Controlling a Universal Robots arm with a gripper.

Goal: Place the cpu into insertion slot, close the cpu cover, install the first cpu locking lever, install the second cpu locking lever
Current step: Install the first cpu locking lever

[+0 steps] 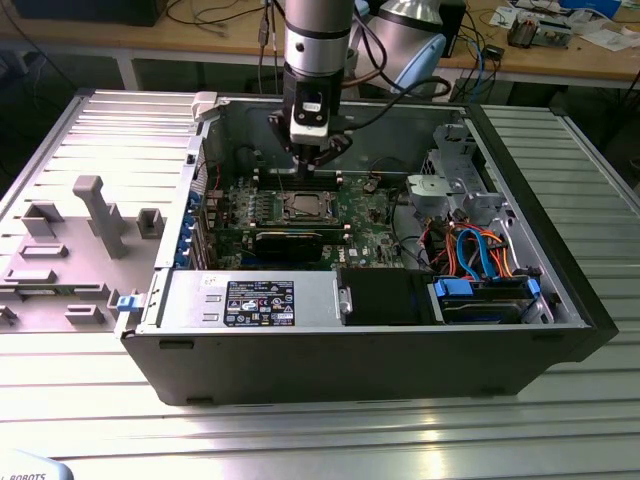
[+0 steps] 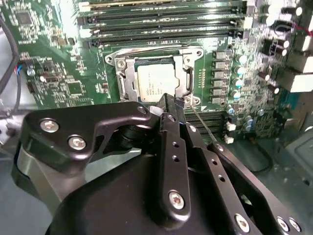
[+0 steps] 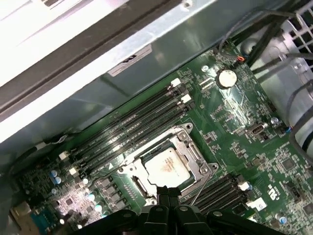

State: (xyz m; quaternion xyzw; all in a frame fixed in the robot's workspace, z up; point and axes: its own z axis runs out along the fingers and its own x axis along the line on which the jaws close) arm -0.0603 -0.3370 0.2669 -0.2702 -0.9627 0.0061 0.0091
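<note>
The cpu (image 2: 155,83) lies in the insertion slot (image 1: 305,207), its dull silver top showing in both wrist views (image 3: 166,166). The cpu cover (image 2: 123,78), a silver frame, lies flat around the chip's edges (image 3: 196,161). My gripper (image 2: 171,100) hangs just above the slot's edge with its black fingers pressed together, shut, nothing visible between them. In the exterior view the gripper (image 1: 310,160) is a little above the motherboard. A thin wire locking lever (image 2: 205,128) runs out from the socket corner beside the fingertips (image 3: 168,192).
The socket sits on a green motherboard (image 1: 350,215) inside an open computer case (image 1: 520,300). Long black memory slots (image 3: 132,127) flank it, a memory module stands in the slots in front, and cables and drive bays (image 1: 480,260) are at the exterior view's right.
</note>
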